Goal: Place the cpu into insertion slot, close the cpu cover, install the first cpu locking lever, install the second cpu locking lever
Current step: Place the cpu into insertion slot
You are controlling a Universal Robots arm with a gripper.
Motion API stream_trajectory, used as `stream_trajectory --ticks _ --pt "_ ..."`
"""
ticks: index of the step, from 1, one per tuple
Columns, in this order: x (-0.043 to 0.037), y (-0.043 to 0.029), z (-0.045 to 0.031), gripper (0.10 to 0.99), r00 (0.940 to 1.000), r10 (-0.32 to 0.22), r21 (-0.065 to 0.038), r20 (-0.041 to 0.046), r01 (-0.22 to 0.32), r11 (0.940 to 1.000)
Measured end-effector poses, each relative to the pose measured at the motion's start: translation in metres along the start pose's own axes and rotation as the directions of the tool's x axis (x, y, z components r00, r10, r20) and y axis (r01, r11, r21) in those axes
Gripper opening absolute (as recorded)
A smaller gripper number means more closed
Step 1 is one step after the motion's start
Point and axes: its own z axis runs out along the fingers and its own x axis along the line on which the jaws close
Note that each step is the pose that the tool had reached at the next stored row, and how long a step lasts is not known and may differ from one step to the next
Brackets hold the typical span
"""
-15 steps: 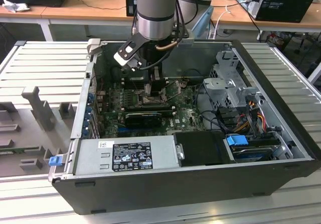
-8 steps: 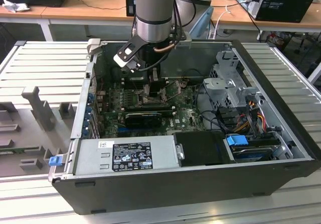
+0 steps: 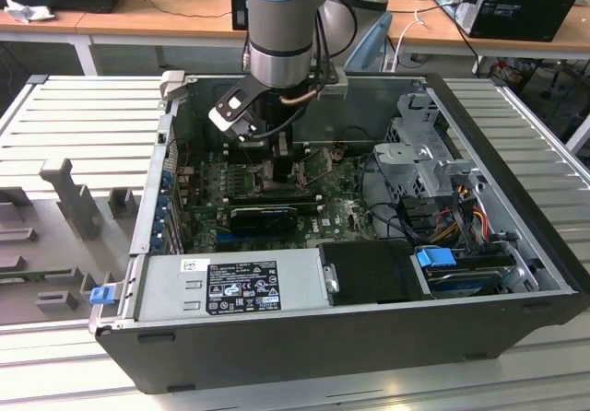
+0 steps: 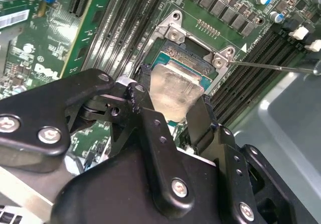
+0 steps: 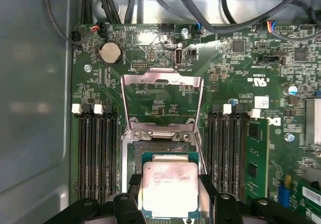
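My gripper [image 5: 169, 185] is shut on the cpu [image 5: 168, 189], a pale silver square chip on a green base, with a black finger at each side edge. The chip hangs low over the insertion slot [image 5: 159, 147], covering its near part; contact with the slot cannot be judged. In the second wrist view the cpu [image 4: 173, 91] sits between the fingers [image 4: 145, 116] just above the metal-rimmed slot [image 4: 193, 58]. The cpu cover [image 5: 163, 81], a silver frame with a window, stands flipped open beyond the slot. A thin lever rod [image 4: 271, 66] sticks out beside the slot. In the exterior view the gripper [image 3: 267, 153] reaches into the case.
Black memory slots [image 5: 95, 148] flank the slot on both sides. A coin battery [image 5: 110, 53] and cables lie beyond the cover. The case wall [image 5: 35, 108] is close by. A grey power supply [image 3: 230, 287] and a drive cage [image 3: 419, 162] crowd the open case.
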Motion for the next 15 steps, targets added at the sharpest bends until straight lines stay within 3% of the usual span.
stream_trajectory --ticks 9,15 --pt "0.0039 -0.0016 0.0157 0.529 0.9997 0.026 -0.001 0.0007 -0.026 0.9997" --pt "0.0057 -0.0017 0.0205 0.529 0.9997 0.026 -0.001 0.0007 -0.026 0.9996"
